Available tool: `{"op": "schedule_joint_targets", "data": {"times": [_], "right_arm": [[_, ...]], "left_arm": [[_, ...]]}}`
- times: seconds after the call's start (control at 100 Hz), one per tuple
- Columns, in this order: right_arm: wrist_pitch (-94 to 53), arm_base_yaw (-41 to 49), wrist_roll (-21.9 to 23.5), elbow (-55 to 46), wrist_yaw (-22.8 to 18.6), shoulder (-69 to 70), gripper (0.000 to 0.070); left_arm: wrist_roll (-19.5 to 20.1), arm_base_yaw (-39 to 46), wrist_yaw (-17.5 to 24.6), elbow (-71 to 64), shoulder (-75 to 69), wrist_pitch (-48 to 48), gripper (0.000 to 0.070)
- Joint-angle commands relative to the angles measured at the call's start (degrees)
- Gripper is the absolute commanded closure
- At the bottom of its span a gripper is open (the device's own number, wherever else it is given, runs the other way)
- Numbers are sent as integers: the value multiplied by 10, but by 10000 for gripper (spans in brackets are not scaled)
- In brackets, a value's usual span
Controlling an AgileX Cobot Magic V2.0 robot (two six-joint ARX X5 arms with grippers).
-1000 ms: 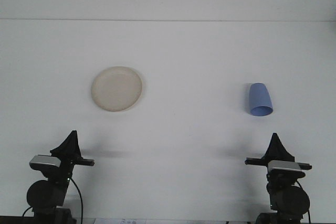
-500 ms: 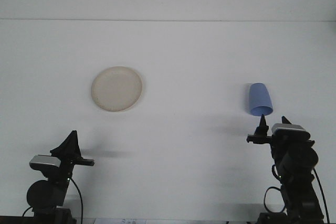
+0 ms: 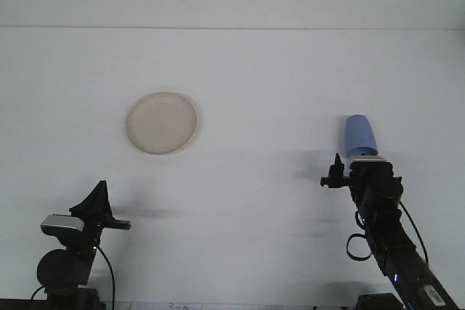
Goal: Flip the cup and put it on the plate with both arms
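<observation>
A plain white table (image 3: pixel 240 201) fills nearly the whole front view, its far edge running as a thin line across the top, with a pale wall band above it.

Taking the cup as the landmark, the right arm (image 3: pixel 385 241) is the next largest thing. It rises from the lower right corner and reaches up to the near side of the cup, a cable loop hanging off its left flank. Its black wrist block covers the cup's lower end, so the mouth of the cup is partly hidden from this camera. The right gripper (image 3: pixel 360 168) sits at or just beside that partly hidden end; whether the jaws are spread or pressed together cannot be told, since the wrist and camera housing stand in the way. A small black spike sticks out to the left of the wrist.

The left arm (image 3: pixel 69 259) is far to the left of the cup and nearer the camera, low in the corner. The left gripper (image 3: pixel 98 197) points upward as one dark wedge, the jaws appearing pressed together, holding nothing.

The plate (image 3: pixel 162 123), round and cream-coloured, lies flat on the table well to the left of the cup, at about the same depth, with bare table between them.

The cup (image 3: pixel 359 136), blue, lies on the table in the right half, its rounded closed end pointing away from the robot. Nothing else sits around it.
</observation>
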Motion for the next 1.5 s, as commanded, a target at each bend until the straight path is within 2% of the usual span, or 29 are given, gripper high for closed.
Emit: {"op": "schedule_joint_targets", "data": {"times": [0.0,0.52,0.69,0.75,0.83,0.92,1.01,1.13,1.27,1.37,1.49], "right_arm": [[26,0,10,0,1,38,275],[282,-18,27,3,9,268,276],[295,-45,27,25,-3,313,301],[298,-54,26,37,-18,327,346],[302,-62,25,52,-45,340,458],[301,-68,25,66,-62,348,700],[299,-67,25,70,-66,345,700],[241,-51,21,70,-87,306,700],[133,6,-32,75,-87,201,700],[-28,66,-38,118,-89,103,700],[-293,143,-38,240,-89,30,700]], "left_arm": [[-4,0,0,-11,0,6,688],[-4,0,0,-11,0,6,688],[-4,0,0,-11,0,6,688],[-4,0,0,-11,0,6,688],[-4,0,0,-11,0,6,688],[-4,0,0,-11,0,6,688],[-4,0,0,-11,0,6,688],[-4,0,0,-11,0,6,688],[-4,0,0,-11,0,6,688],[-4,0,0,-11,0,6,688],[-4,0,0,-11,0,6,688]]}}
